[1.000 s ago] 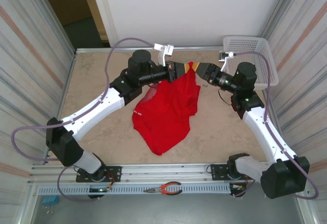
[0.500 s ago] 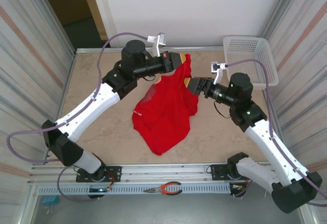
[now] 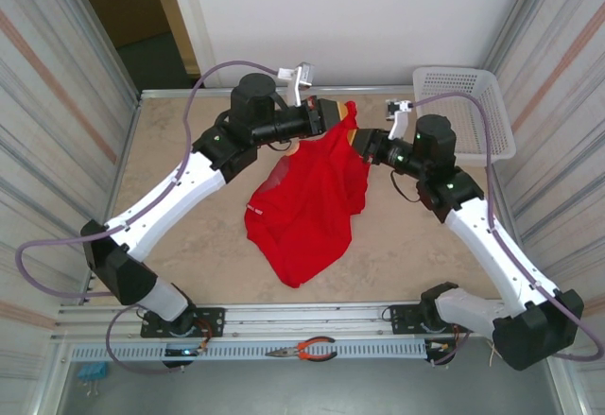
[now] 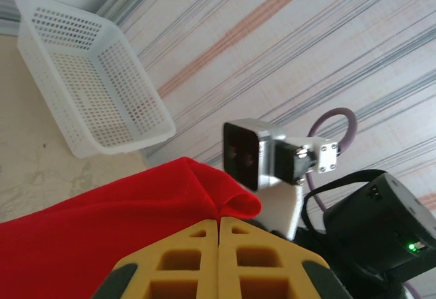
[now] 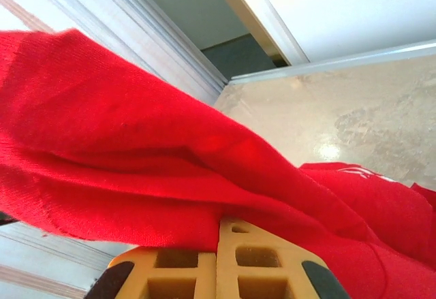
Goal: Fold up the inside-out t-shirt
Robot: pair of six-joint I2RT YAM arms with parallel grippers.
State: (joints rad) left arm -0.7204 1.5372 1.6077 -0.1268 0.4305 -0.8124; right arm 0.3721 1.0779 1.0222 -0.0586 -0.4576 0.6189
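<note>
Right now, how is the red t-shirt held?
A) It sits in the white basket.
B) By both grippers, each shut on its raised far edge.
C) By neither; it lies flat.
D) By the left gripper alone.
B: the left gripper and the right gripper are each pinched shut on the lifted edge of the t-shirt, while its lower part rests on the table.

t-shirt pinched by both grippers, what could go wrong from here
1. The left gripper seems to pinch only a small edge fold of the t-shirt, so a pull might slip it free.
2. The right gripper grips close beside it, while most of the cloth lies bunched on the table; lifting may leave it crumpled, not spread.
3. The right arm is near the basket and could bump it.
</note>
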